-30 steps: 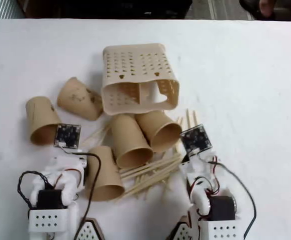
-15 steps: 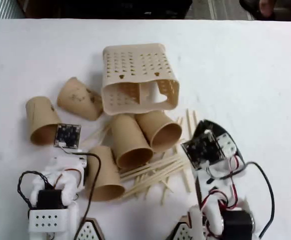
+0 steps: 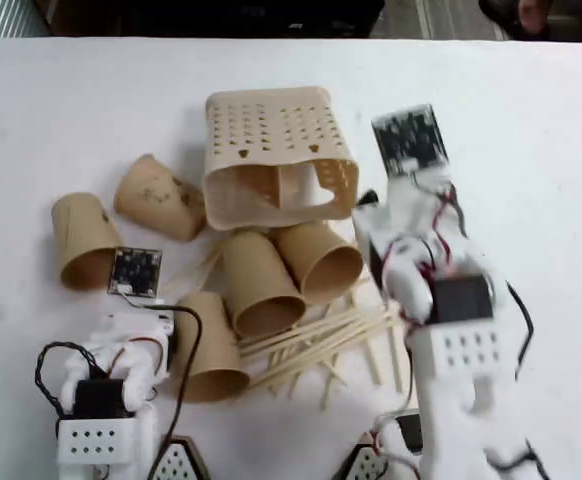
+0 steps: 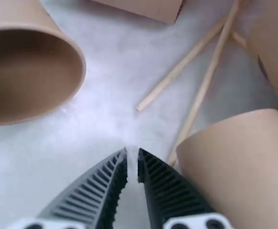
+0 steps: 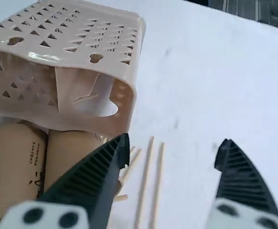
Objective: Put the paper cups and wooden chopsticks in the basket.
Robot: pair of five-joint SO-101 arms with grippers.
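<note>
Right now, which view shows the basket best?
The high view: the whole basket, tipped on its side, with its open mouth. The right wrist view gives one perforated wall and a corner, close up.

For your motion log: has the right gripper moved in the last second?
Yes: the right gripper advanced from the chopsticks to beside the basket.

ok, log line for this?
left gripper shut | right gripper open by tipped beige plastic basket | brown paper cups, wooden chopsticks outside it
</note>
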